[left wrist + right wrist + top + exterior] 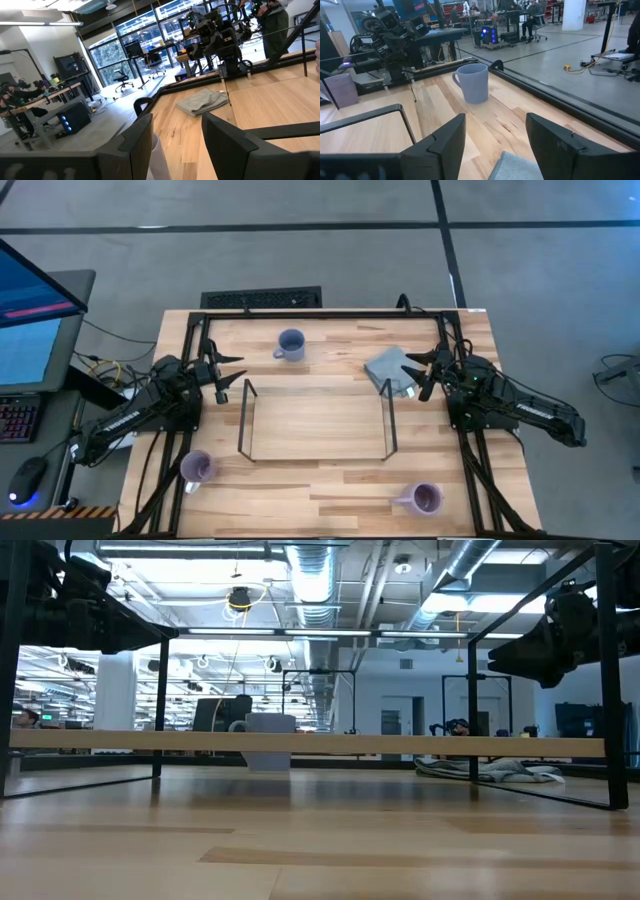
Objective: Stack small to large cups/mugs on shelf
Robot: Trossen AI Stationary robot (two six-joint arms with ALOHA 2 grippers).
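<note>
Shelf: a low rack (315, 420) with a light wood board between two thin black wire end frames, standing in the middle of the table (330, 485); nothing sits on its board. In the low view the board (300, 742) runs level across the picture.
Blue-grey mug: stands upright on the table behind the shelf (290, 345), apart from it, handle toward the left arm's side. The right wrist view shows it (472, 82) near the table's far rail; the low view shows it (268, 740) partly hidden behind the board.
Purple mug, left: upright on the table (196, 469) in front of the shelf's left end frame, close to the left arm.
Purple mug, right: upright on the table (425, 498) near the front edge, in front of the shelf's right end, handle pointing left in the high view.
Left gripper: hovers (232, 378) just off the shelf's left rear corner, fingers (135, 145) spread apart with nothing between them.
Right gripper: hovers (428, 372) beside the shelf's right rear corner, over the edge of the cloth, fingers (445, 137) spread wide, holding nothing.
Cloth: a folded grey cloth (392, 370) lies flat just behind the shelf's right end frame; the left wrist view shows it (202, 101) as well.
Surroundings: a black metal frame (320, 313) edges the table; a monitor (30, 310) stands off the table's left side.
</note>
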